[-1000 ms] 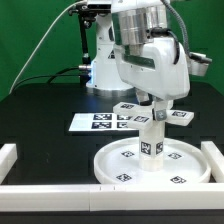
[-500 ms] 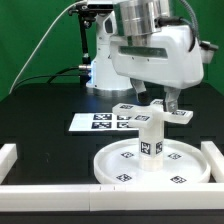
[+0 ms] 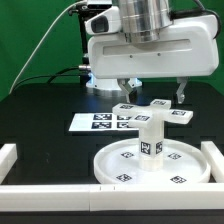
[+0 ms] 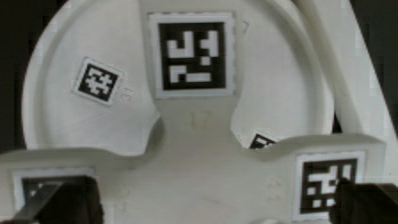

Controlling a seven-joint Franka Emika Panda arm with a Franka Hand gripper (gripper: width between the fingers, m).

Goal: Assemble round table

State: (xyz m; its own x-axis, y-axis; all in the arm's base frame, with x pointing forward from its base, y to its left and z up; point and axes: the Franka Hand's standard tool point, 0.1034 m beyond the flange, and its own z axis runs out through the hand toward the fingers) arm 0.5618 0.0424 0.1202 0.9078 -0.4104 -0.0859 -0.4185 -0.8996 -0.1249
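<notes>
White post (image 3: 150, 137) upright on rimmed disc (image 3: 120, 176), claw (image 3: 153, 92) spread wide above, clear of it, foot piece (image 3: 152, 111) on top

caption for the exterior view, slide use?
Open gripper above the post standing upright on the round disc, foot piece on top.

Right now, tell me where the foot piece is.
In the exterior view the foot piece sits atop the post, which stands upright at the centre of the round disc, just in front of the marker board.
</notes>
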